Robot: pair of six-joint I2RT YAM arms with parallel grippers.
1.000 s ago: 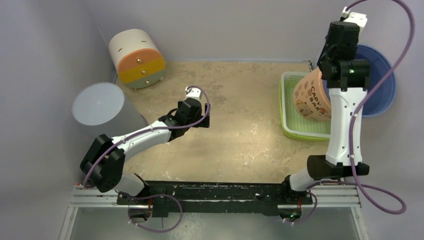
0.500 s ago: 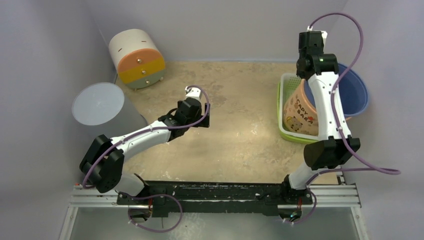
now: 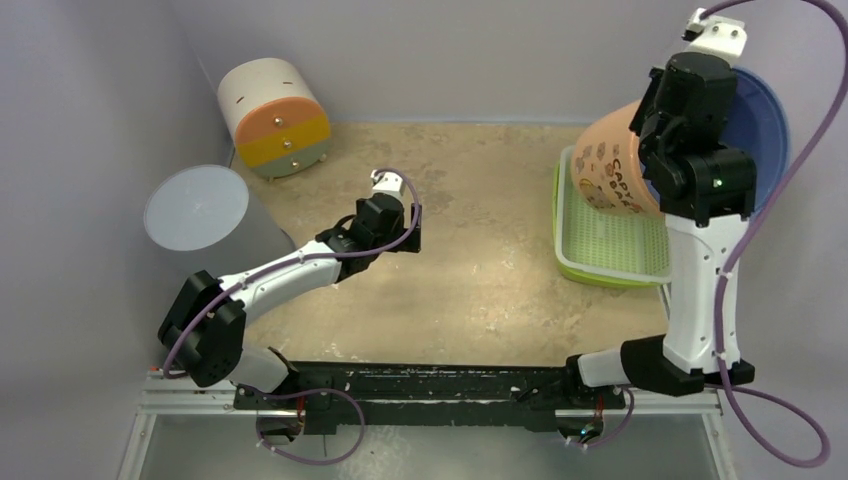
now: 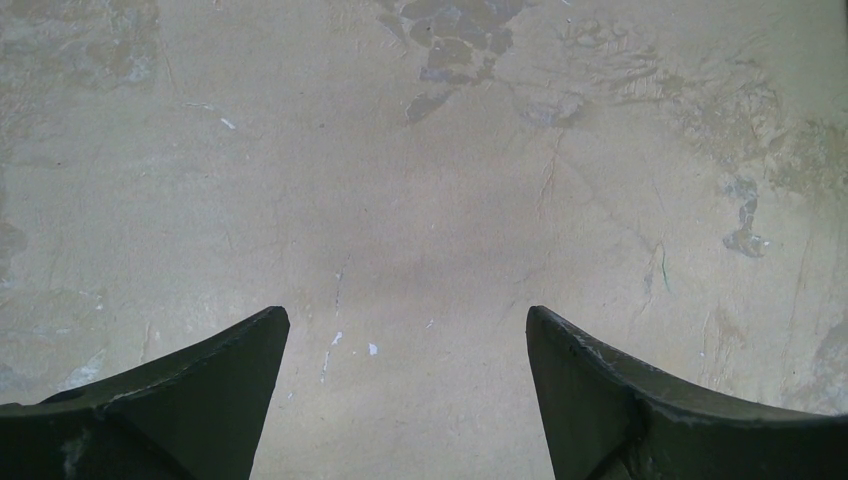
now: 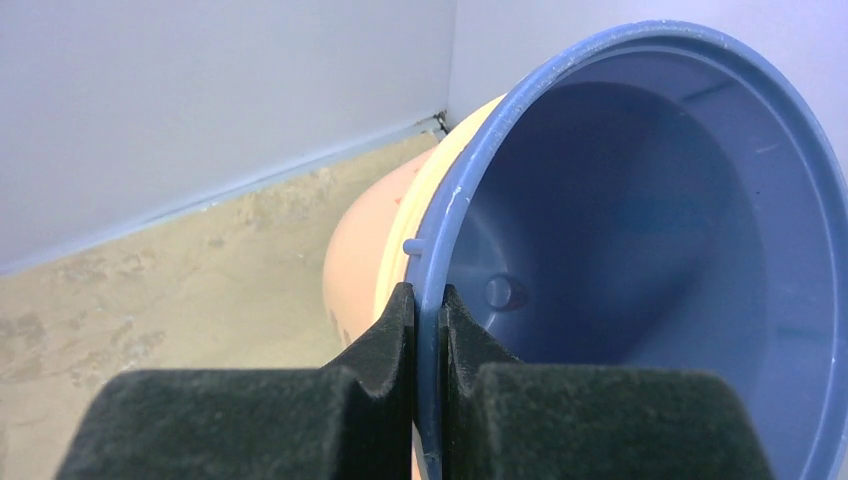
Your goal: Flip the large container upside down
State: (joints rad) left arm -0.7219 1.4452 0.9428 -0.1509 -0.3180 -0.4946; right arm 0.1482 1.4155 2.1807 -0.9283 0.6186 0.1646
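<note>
The large container [image 3: 607,168] is a peach bucket with cartoon print and a blue rim and inside [image 5: 640,230]. It hangs tilted on its side above the green tray [image 3: 600,245] at the right, its mouth toward the right wall. My right gripper [image 5: 428,300] is shut on the bucket's blue rim, one finger outside and one inside. In the top view its fingers are hidden behind its wrist. My left gripper [image 4: 405,320] is open and empty, low over the bare table near the middle [image 3: 400,238].
A grey cylinder [image 3: 195,208] stands at the left wall. A round white, orange and yellow drawer box [image 3: 272,115] sits in the back left corner. Grey walls close in the table on three sides; the bucket is near the right wall.
My right arm has lifted the bucket out of the green tray and tipped it further onto its side. The left arm has not moved.
</note>
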